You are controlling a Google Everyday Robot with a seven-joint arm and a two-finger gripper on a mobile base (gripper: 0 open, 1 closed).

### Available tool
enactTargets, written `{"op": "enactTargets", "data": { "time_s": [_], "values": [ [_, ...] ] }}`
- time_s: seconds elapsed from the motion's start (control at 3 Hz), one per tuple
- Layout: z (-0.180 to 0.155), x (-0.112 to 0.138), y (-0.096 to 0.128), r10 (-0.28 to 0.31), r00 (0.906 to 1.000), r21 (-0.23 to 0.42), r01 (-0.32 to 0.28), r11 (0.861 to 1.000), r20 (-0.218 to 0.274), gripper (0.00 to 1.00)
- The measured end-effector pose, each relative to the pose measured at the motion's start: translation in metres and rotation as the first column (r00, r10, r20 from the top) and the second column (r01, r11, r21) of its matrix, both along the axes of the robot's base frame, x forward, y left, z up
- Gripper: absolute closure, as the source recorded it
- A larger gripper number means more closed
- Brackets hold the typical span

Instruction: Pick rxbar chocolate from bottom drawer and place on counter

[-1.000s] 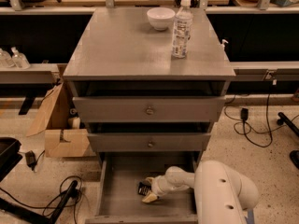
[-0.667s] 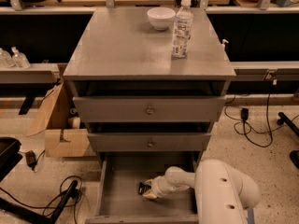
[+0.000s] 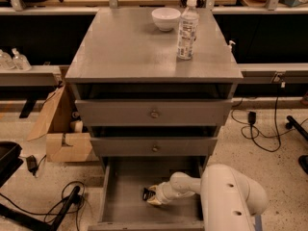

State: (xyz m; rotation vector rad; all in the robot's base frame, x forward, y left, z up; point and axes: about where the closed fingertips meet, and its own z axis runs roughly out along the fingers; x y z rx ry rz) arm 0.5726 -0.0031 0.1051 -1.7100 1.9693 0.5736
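Note:
The bottom drawer (image 3: 120,203) is pulled open at the foot of the grey cabinet. My gripper (image 3: 151,196) reaches down into it from the white arm at lower right. A small black piece of the rxbar chocolate (image 3: 146,194) shows at the gripper's tip, close to the drawer floor. Most of the bar is hidden by the gripper. The counter (image 3: 130,47) is the flat grey top of the cabinet.
A white bowl (image 3: 165,18) and a water bottle (image 3: 187,29) stand at the back right of the counter. Two closed drawer fronts with knobs (image 3: 154,113) sit above the open drawer. A cardboard box (image 3: 62,129) and cables lie on the floor to the left.
The gripper and the black bar stay in nearly the same spot in the drawer; no clear movement shows.

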Motion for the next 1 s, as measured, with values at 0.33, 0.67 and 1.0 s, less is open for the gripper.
{"op": "enactTargets", "data": {
  "time_s": [0.33, 0.67, 1.0],
  "values": [
    [0.012, -0.001, 0.021, 0.052, 0.9986, 0.014, -0.052, 0.999, 0.007, 1.00],
    [0.058, -0.004, 0.041, 0.106, 0.9929, 0.020, -0.107, 0.994, 0.054, 1.00],
    [0.121, -0.017, 0.069, 0.192, 0.9783, -0.008, -0.192, 0.981, 0.078, 1.00]
  ]
}}
